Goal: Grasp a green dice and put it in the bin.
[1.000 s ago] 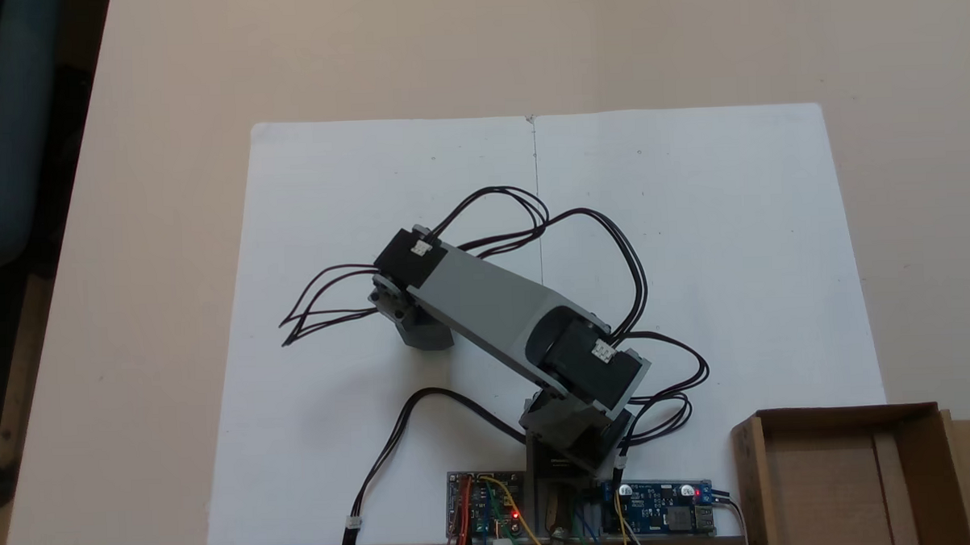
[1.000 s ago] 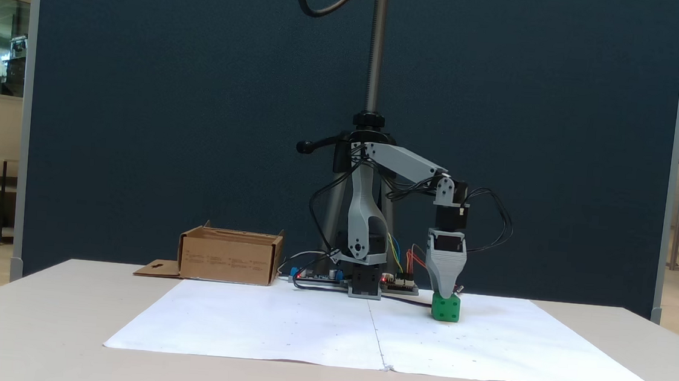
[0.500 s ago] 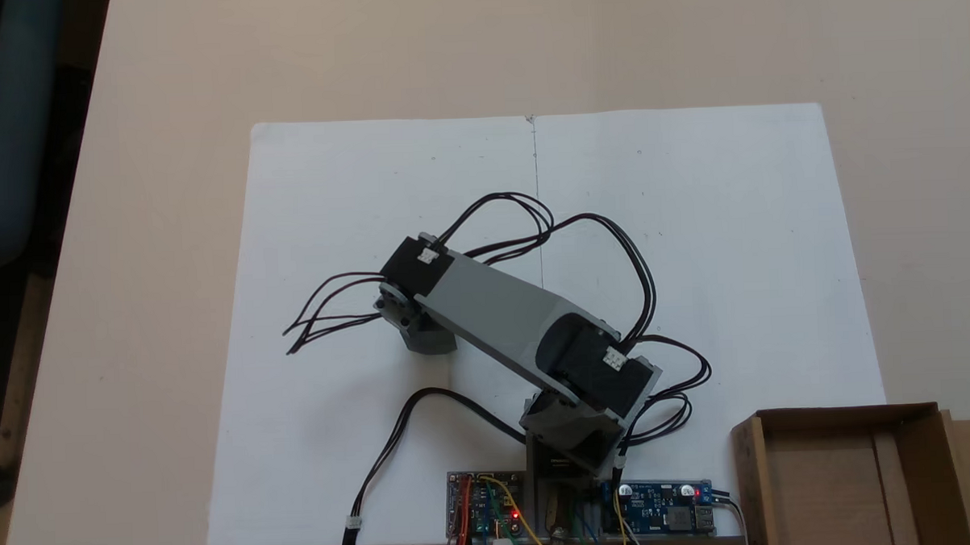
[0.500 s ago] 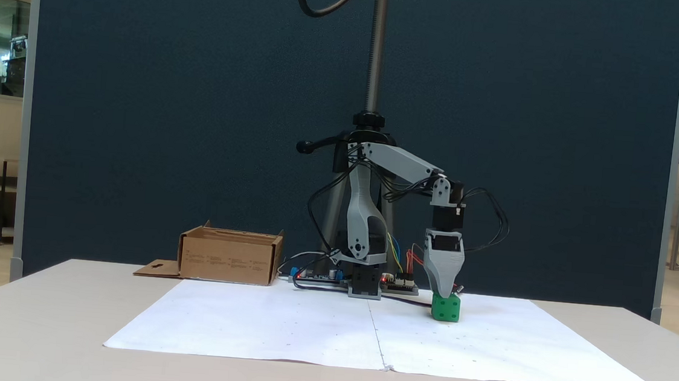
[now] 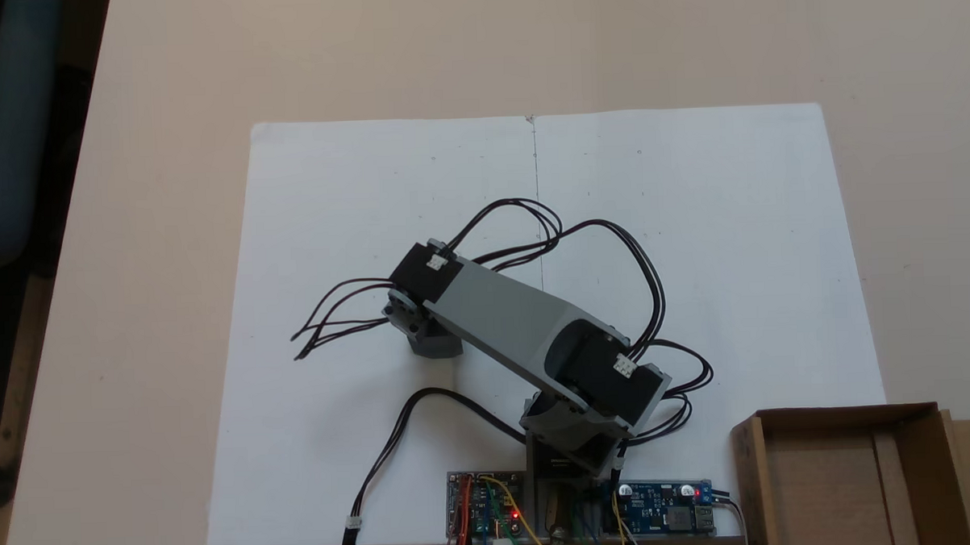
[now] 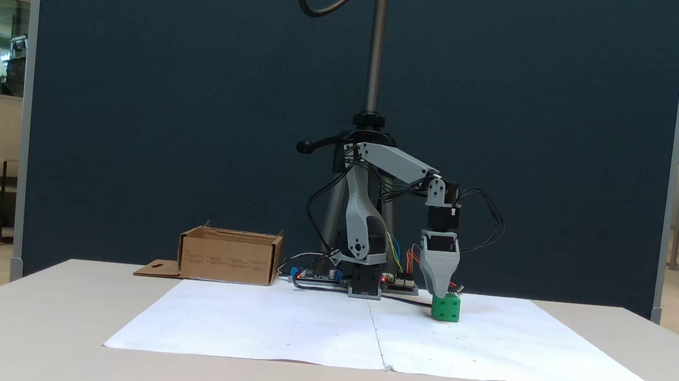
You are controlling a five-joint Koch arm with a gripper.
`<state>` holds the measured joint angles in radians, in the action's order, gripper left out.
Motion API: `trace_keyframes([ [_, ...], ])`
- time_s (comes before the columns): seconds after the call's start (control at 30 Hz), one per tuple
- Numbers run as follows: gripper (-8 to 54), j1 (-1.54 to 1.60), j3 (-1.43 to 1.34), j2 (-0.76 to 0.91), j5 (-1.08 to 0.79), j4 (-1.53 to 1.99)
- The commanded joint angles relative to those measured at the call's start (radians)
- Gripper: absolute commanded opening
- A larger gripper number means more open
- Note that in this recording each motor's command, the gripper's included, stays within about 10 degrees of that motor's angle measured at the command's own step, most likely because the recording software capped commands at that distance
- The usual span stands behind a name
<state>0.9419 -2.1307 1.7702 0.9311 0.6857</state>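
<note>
One rounded green plastic dice (image 6: 446, 308) sits on white paper (image 6: 304, 327) under the grey claw (image 6: 440, 293); grip unclear.

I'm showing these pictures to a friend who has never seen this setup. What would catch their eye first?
Probably the green dice, the one bright thing, sitting on the white paper right under the downward-pointing claw. Next, the grey arm with looping black cables stretched across the paper. Then the brown cardboard box at the table's corner.

White paper sheets (image 5: 694, 241) on a beige table (image 5: 168, 195), circuit boards (image 5: 663, 508) at its edge, dark blue partition (image 6: 170, 110) behind.
</note>
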Motion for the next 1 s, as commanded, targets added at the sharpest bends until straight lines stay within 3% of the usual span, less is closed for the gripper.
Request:
trace_keyframes([
  [0.0,41.6,0.017,0.009,0.028,0.067,-0.040],
  [0.8,41.2,0.041,0.008,-0.160,0.071,-0.195],
  [0.97,38.8,0.040,0.008,-0.189,0.071,-0.201],
])
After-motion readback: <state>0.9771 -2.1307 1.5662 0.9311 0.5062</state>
